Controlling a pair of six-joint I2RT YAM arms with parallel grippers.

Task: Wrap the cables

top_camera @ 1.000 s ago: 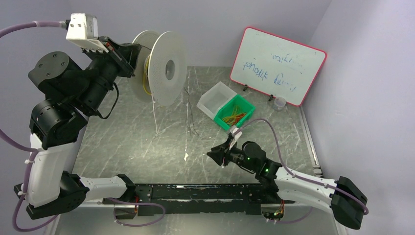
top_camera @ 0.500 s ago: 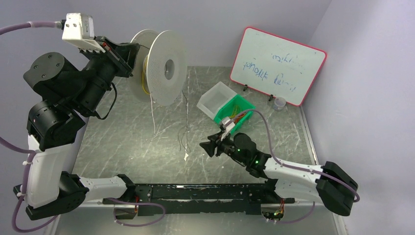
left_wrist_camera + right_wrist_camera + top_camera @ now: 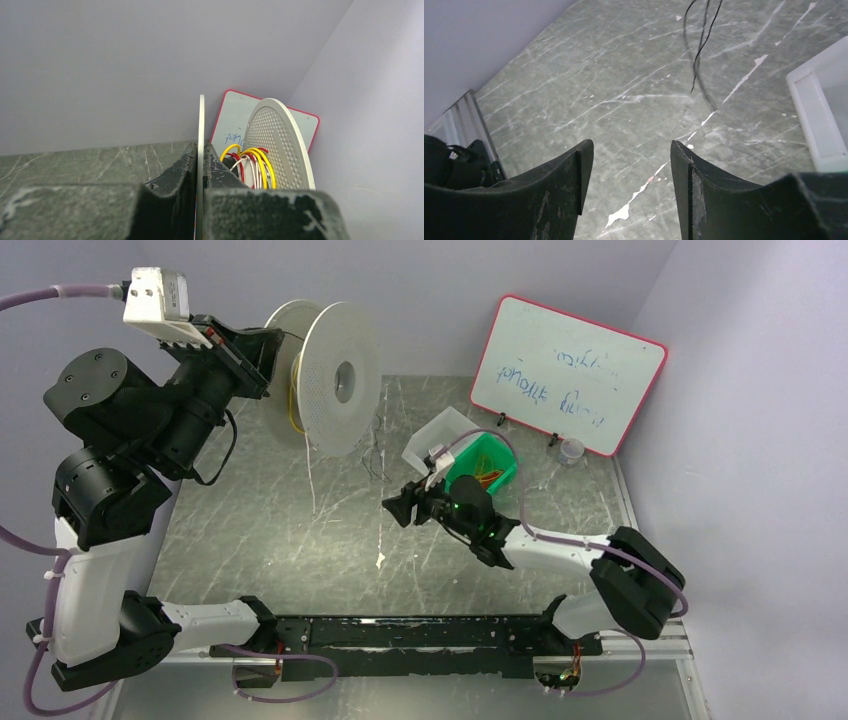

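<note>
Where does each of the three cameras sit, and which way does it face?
Top external: above and behind the bases, facing down on the grey marbled table; both arms, left gripper and right gripper show.
Left wrist: faces the back wall along fingers shut on the white perforated plastic spool holding yellow, red and white cables.
Right wrist: faces down past open fingers at a black cable.
Shared: top and left wrist show the spool and red-framed whiteboard.

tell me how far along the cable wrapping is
Partly done. Done: yellow, red and white cables sit wound on the spool. In hand: the left gripper is shut on the spool's flange; the right gripper is open and empty, facing a black cable hanging above the table. Left: that loose cable, plus coloured ones in the green bin.
</note>
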